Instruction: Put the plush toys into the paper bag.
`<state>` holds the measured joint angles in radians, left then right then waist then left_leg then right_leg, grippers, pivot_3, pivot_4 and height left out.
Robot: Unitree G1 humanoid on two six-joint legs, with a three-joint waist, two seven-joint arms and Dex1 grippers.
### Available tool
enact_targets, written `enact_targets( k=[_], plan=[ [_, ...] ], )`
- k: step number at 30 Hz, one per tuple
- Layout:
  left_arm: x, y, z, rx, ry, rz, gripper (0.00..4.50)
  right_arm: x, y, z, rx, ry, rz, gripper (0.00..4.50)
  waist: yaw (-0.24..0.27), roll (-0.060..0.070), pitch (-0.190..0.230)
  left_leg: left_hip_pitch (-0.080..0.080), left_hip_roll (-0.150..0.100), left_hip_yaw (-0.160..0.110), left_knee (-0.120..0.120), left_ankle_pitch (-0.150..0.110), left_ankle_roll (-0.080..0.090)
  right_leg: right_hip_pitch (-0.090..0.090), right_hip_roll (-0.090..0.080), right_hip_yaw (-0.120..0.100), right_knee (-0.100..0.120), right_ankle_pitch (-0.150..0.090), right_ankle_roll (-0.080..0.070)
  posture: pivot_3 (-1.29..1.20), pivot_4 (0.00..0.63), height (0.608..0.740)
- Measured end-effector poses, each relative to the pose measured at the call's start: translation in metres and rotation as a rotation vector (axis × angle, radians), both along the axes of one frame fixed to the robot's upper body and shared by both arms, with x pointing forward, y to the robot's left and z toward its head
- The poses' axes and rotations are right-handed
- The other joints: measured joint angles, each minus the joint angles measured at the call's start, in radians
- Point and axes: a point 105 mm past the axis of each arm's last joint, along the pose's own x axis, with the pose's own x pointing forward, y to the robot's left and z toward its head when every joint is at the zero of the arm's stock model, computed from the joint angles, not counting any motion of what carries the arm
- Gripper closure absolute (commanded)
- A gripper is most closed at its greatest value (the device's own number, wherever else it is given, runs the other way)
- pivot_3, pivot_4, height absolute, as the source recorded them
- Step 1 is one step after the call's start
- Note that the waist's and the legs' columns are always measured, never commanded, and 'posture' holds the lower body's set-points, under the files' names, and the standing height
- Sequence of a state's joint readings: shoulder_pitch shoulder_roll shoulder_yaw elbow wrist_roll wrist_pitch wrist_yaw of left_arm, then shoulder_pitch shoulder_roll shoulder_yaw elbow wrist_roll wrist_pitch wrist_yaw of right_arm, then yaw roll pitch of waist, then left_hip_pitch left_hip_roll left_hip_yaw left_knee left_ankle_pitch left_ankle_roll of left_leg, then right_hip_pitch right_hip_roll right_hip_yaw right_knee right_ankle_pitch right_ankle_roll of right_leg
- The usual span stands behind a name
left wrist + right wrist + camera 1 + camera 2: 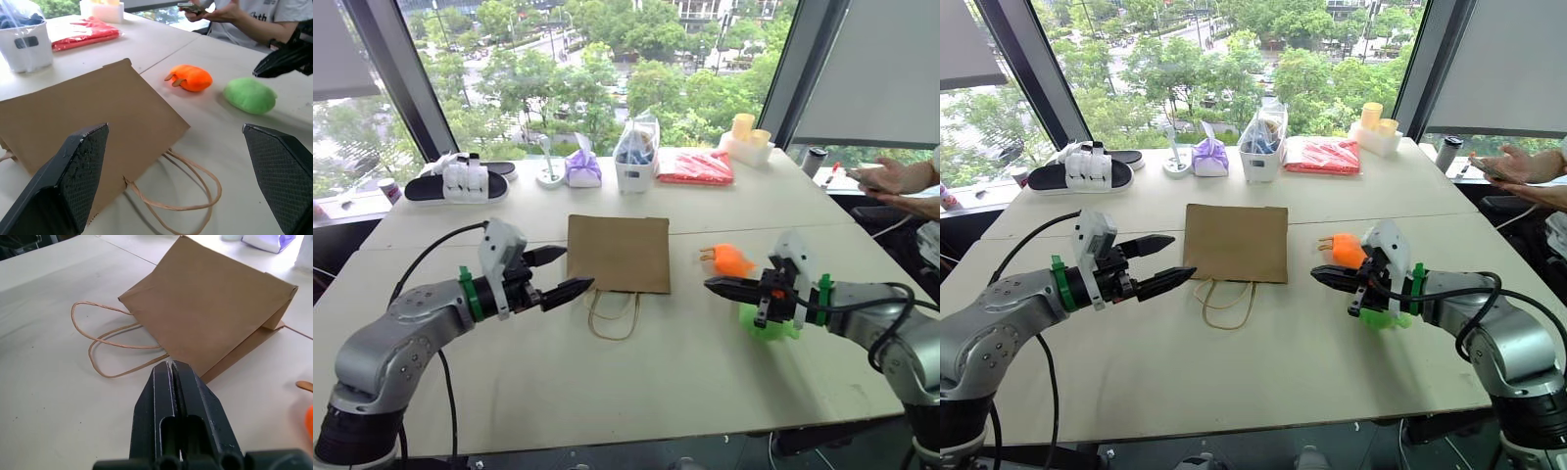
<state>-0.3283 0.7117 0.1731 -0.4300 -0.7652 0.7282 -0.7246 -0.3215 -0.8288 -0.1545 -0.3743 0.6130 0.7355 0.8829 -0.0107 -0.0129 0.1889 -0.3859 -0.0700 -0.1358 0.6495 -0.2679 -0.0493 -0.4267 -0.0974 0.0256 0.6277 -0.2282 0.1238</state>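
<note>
1. The left gripper (560,274) hangs above the near half of the white table (636,382), its two black fingers spread wide apart, nothing between them, pointing toward the middle of the table.
2. The right gripper (713,285) hangs opposite, its fingers pressed together with no gap, holding nothing; the tip points toward the paper bag and touches neither toy.
3. The green plush toy (250,95) lies on the table just below and behind the right gripper's wrist, which partly covers it in the head views; whether the arm brushes it is hard to say from there.
4. The orange plush toy (732,259) lies just beyond the green one, a little nearer the bag, its pale limbs toward the bag.
5. The paper bag (619,253) lies flat between the two arms, its mouth and two cord handles (613,315) facing the robot, handles looped on the tabletop. Both toys sit outside it, to its right.
6. Along the far edge by the window stand, from left to right, a black-and-white sandal (458,182), a purple tied pouch (582,168), a clear plastic bag in a white cup (635,155), a red flat packet (696,165) and two yellow cups in a white tray (747,140).
7. At the far right corner a person's hands (891,177) hold a phone.
</note>
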Motion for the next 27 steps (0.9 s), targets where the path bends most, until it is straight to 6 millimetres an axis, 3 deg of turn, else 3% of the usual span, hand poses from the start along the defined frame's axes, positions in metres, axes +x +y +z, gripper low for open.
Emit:
enact_targets(
  k=[8,27],
  plan=[
    [-0.001,-0.010,-0.003,0.023,-0.004,-0.050,0.02,0.000,0.004,0.000,-0.003,-0.011,-0.004,4.50,0.000,0.000,0.000,0.000,0.000,0.000,0.000,0.000,0.000,0.000,0.000,0.000,0.000,0.000,0.000,0.00,0.150,0.740],
    [0.006,-0.006,-0.012,0.088,-0.013,-0.073,0.02,-0.002,0.011,-0.001,0.002,-0.017,-0.007,4.50,0.000,0.000,0.000,0.000,0.000,0.000,0.000,0.000,0.000,0.000,0.000,0.000,0.000,0.000,0.000,0.00,0.150,0.740]
  ],
)
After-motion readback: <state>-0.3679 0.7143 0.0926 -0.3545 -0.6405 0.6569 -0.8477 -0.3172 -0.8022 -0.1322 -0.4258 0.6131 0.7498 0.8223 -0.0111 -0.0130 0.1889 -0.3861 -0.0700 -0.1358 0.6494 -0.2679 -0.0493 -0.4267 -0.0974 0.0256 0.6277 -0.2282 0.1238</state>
